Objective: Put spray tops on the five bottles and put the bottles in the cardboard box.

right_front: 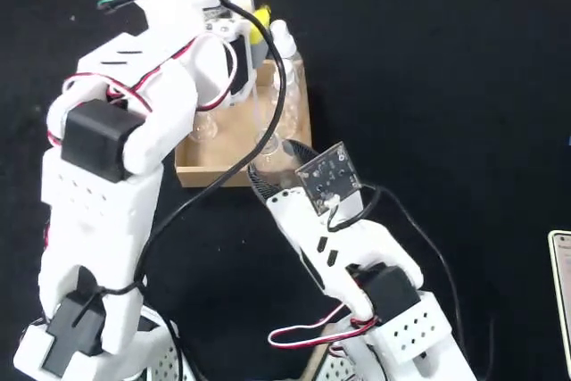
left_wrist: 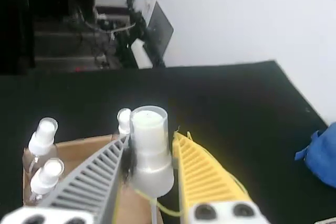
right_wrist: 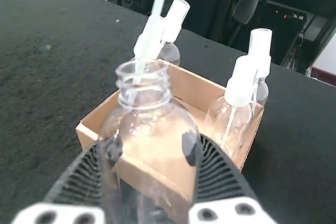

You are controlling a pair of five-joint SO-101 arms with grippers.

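Left pincer (left_wrist: 149, 139) is clamped on the spray top (left_wrist: 150, 153), with one grey ribbed finger and one yellow ribbed finger pressed to its sides. The spray top has a white plastic body under a clear round cap, and a thin pale dip tube (right_wrist: 159, 1) hangs from it. Right pincer (right_wrist: 152, 148), with black ribbed fingers, is closed around the open bottle (right_wrist: 143, 85). The bottle is clear and rounded with a threaded neck and no top on it. The dip tube's lower end is inside that neck, and the spray top is above it, not seated.

In the high view the open bottle sits at centre frame, just at the near right corner of the cardboard box (right_front: 210, 171). The box is upper centre, shallow, plain brown and open-topped. Four capped bottles (right_wrist: 241, 93) stand upright inside it, clear with white spray heads, two toward each side.

Left arm (right_front: 116, 158) is white and blocky and fills the left of the frame, arching over the box. Right arm (right_front: 357, 256) rises from bottom centre.

The tabletop (right_front: 446, 86) is matte black with a cloth-like texture. Beyond its far edge are a white wall (left_wrist: 236, 14) and dark gear with cables (left_wrist: 126, 24). A blue object (left_wrist: 320, 156) shows at the tabletop's edge, too cut off to tell what it is.
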